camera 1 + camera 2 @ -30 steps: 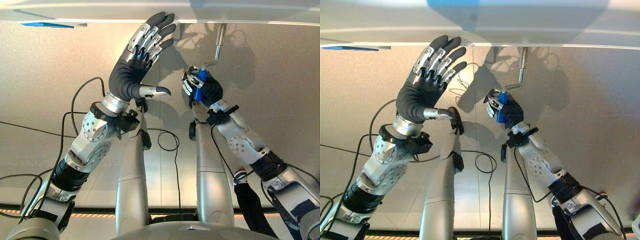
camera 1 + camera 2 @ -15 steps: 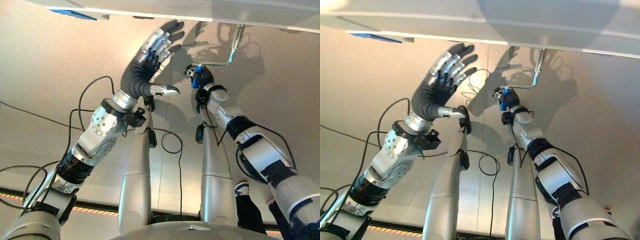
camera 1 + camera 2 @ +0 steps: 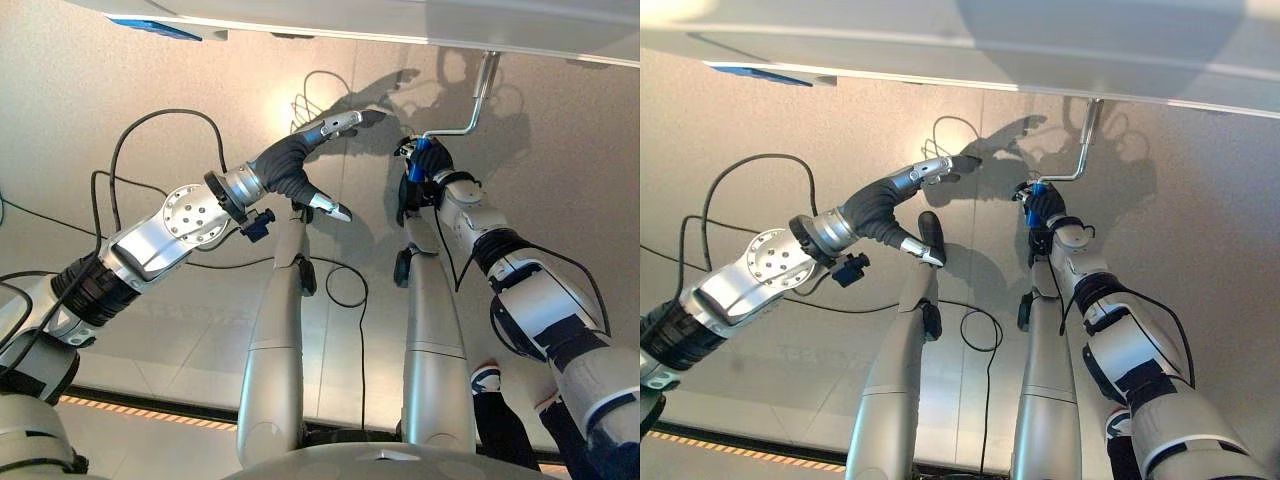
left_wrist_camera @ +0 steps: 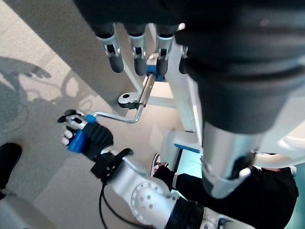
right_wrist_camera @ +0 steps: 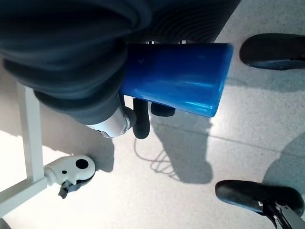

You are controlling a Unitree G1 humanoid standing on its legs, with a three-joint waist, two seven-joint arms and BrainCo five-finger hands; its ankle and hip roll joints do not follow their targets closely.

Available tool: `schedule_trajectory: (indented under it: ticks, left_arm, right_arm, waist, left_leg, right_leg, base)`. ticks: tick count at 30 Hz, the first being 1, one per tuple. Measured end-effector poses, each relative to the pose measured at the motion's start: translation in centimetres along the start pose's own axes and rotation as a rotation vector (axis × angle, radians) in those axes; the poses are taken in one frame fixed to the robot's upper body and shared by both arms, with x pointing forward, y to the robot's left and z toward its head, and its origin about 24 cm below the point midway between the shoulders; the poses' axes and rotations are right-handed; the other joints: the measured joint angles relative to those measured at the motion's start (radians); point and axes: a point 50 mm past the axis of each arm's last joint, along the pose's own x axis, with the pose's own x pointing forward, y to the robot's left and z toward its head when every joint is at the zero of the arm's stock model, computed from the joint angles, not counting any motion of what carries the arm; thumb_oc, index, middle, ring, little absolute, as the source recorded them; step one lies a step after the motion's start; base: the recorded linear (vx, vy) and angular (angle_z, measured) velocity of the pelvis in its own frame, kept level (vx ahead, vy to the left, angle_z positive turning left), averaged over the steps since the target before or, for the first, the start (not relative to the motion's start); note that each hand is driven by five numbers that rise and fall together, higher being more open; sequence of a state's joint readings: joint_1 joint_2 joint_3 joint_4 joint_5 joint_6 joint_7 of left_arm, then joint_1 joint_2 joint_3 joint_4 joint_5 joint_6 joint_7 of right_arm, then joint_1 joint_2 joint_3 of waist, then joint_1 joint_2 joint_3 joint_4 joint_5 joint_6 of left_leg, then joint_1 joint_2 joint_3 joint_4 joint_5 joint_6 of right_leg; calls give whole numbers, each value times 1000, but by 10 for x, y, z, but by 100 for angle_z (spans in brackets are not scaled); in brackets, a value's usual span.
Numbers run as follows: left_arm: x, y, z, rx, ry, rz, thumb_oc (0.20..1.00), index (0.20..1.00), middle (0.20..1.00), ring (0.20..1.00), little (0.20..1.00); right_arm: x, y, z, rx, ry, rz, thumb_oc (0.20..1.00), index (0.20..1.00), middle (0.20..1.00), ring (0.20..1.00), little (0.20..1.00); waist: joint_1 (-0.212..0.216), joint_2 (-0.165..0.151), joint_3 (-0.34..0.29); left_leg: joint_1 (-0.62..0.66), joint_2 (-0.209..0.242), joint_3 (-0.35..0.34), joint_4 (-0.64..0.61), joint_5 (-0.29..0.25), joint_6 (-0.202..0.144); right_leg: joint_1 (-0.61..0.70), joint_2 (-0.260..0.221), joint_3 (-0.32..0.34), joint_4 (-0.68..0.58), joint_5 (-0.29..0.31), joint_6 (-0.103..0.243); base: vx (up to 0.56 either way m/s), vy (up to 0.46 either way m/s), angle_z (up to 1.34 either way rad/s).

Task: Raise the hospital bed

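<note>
In the upper right of the left eye view, the right hand [image 3: 425, 165] is curled round the blue grip [image 3: 417, 163] of the bed's crank handle [image 3: 465, 120], a bent silver rod that runs from the grip sideways and then up to the underside of the pale bed frame [image 3: 400, 15] along the top of the frame. The right arm stretches up from the lower right, nearly straight, with the wrist turned toward the crank. In the right wrist view the blue grip [image 5: 176, 78] lies clamped under the dark cover, a fingertip [image 5: 140, 119] wrapped below it, with a white caster [image 5: 71, 171] of the bed low at the left. The left hand [image 3: 300, 160] sits in the upper middle, its arm coming in from the lower left and bent at the elbow; its fingers [image 3: 345, 122] reach out straight toward the crank, thumb [image 3: 328, 207] spread downward, holding nothing. In the left wrist view the straight fingers [image 4: 137, 50] hang just short of the crank rod [image 4: 143, 98], with the right hand [image 4: 88, 138] on the grip below.
</note>
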State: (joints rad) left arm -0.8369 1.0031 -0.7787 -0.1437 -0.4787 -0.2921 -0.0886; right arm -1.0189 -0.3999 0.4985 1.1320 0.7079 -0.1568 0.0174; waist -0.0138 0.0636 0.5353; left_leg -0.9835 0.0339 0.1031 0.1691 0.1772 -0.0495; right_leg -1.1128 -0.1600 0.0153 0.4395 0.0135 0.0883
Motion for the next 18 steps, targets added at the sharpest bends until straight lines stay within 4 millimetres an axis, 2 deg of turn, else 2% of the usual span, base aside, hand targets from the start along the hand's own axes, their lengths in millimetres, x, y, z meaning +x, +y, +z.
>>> schedule_trajectory:
  ticks: [5,7,9,10,12,18]
  left_arm:
    - [3,-1,-1,67,12,-33,1000,1000,1000,1000,1000]
    - [3,0,-2,86,19,-32,1000,1000,1000,1000,1000]
    - [3,1,-3,87,23,-31,1000,1000,1000,1000,1000]
    - [2,1,-4,87,27,-28,1000,1000,1000,1000,1000]
    - [2,1,-5,83,34,-26,1000,1000,1000,1000,1000]
    - [0,-1,-8,96,53,-32,1000,1000,1000,1000,1000]
  right_arm:
    - [-1,-13,-5,51,24,-60,200,200,200,200,200]
    - [-4,-26,-10,114,42,-124,200,200,200,200,200]
    - [-9,-44,-15,167,54,-194,200,200,200,200,200]
    - [-15,-63,-16,224,48,-268,200,200,200,200,200]
    - [-23,-87,-14,200,31,-315,200,200,200,200,200]
    - [-26,-92,-16,194,24,-318,200,200,200,200,200]
  waist:
    - [0,0,0]
    - [0,0,0]
    - [-3,0,0]
    - [-3,0,0]
    - [-6,0,0]
    - [-12,0,0]
  left_leg:
    - [0,-2,1,-1,0,1]
    - [0,-3,1,-1,0,1]
    - [0,-5,1,-1,0,1]
    - [1,-5,1,-1,0,1]
    - [5,-4,1,-1,0,1]
    - [13,-5,1,-5,2,4]
  right_leg:
    - [0,-2,2,-1,1,2]
    - [0,-3,2,-1,1,2]
    - [1,-3,3,-3,2,3]
    - [1,-3,4,-3,2,3]
    - [6,-2,3,-4,3,3]
    - [15,-5,4,-9,3,5]
  base:
    - [0,0,0]
    - [0,17,0]
    - [0,0,0]
    - [0,0,0]
    - [0,0,0]
    - [0,2,1]
